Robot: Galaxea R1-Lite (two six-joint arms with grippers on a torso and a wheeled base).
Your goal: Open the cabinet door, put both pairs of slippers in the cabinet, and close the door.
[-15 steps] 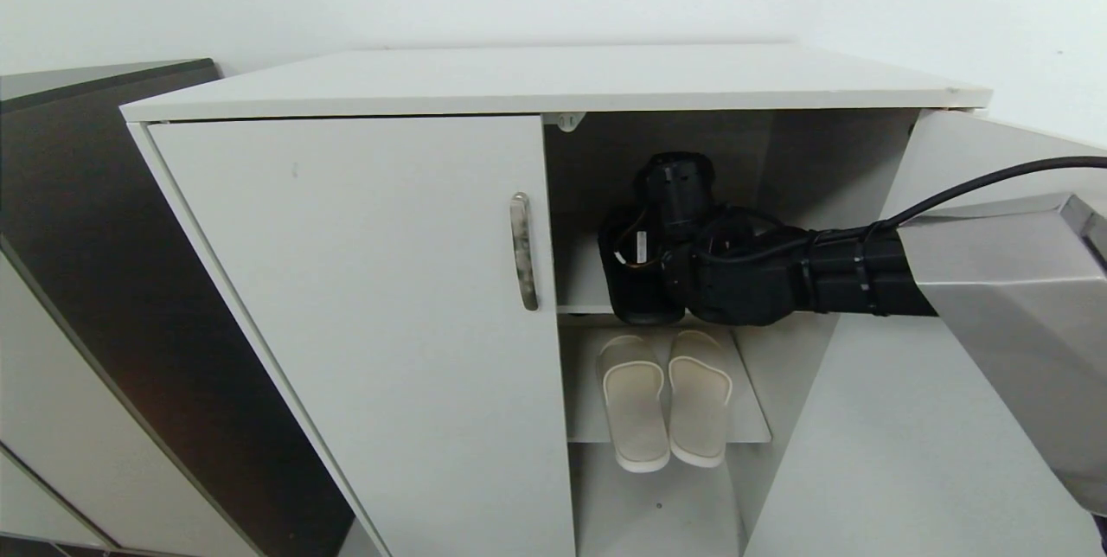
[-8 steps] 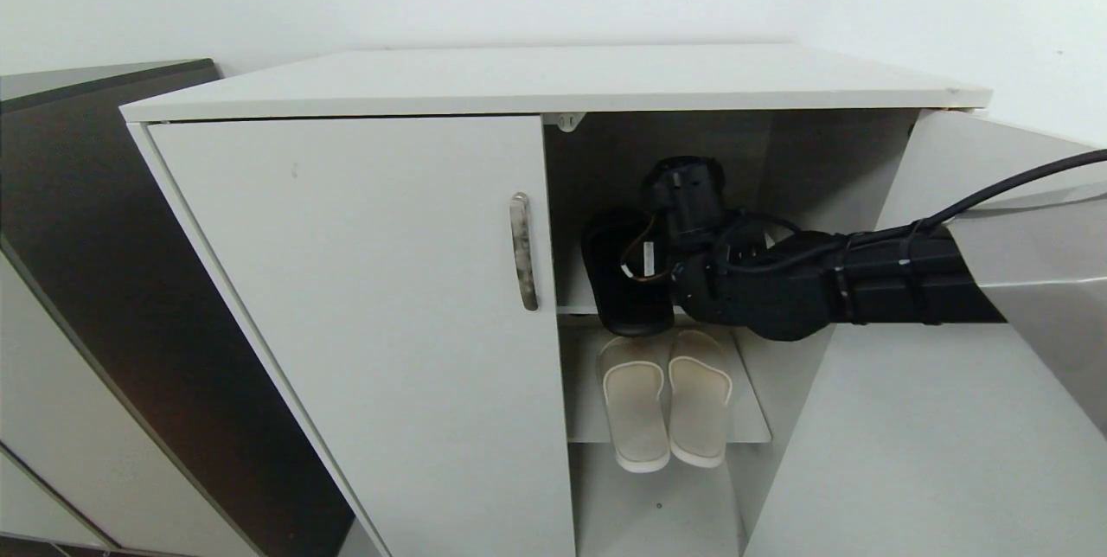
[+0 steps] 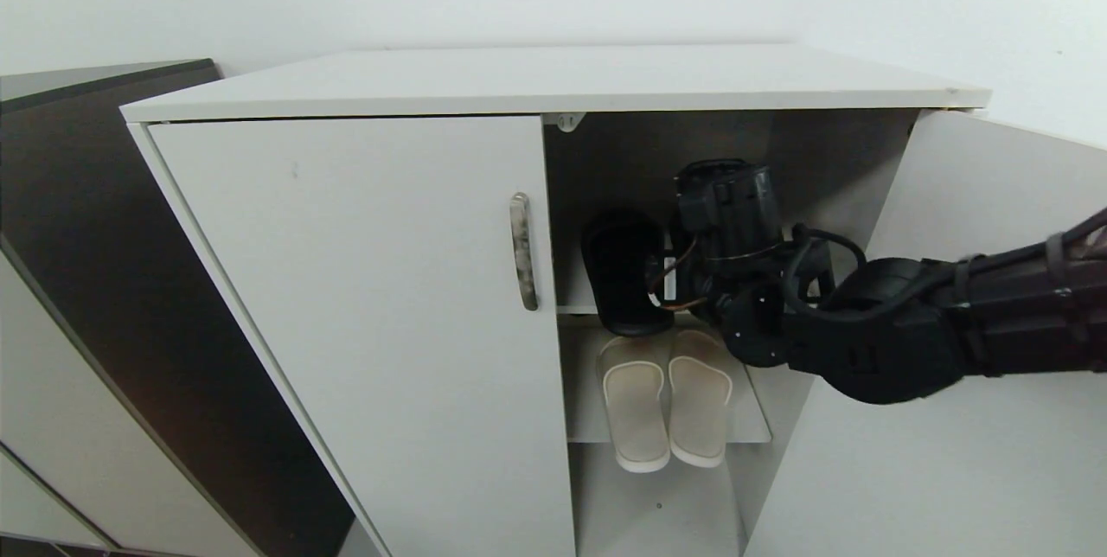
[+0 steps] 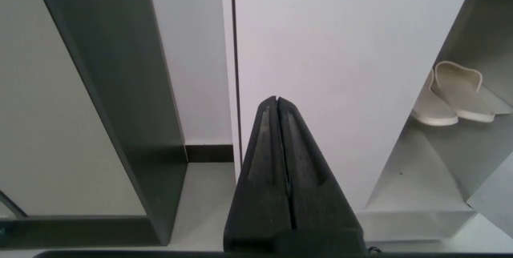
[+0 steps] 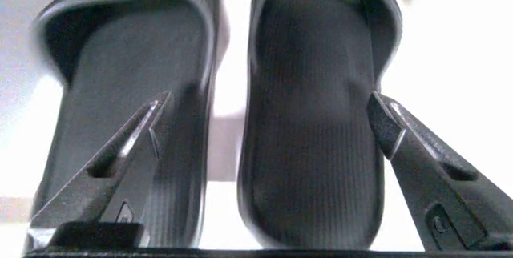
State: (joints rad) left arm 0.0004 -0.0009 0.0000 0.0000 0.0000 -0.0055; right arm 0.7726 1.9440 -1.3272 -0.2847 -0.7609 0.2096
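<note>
Easing the right tool (image 5: 269, 98) straight back is looking safest: it is hanging released in front of the black slippers (image 3: 624, 276), now lying on the upper shelf (image 3: 572, 284); left tool (image 4: 276, 102) is sitting clenched.

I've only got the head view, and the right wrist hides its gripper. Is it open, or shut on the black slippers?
Observer: Open. The right gripper has its fingers spread wide, with the black slippers just beyond them.
Operator: I can make out only one black slipper.
Observer: Both are there, side by side, with a strip of white shelf showing between them.
Operator: And the other arm?
Observer: The left gripper is shut and empty, pointing at the closed left door.
</note>
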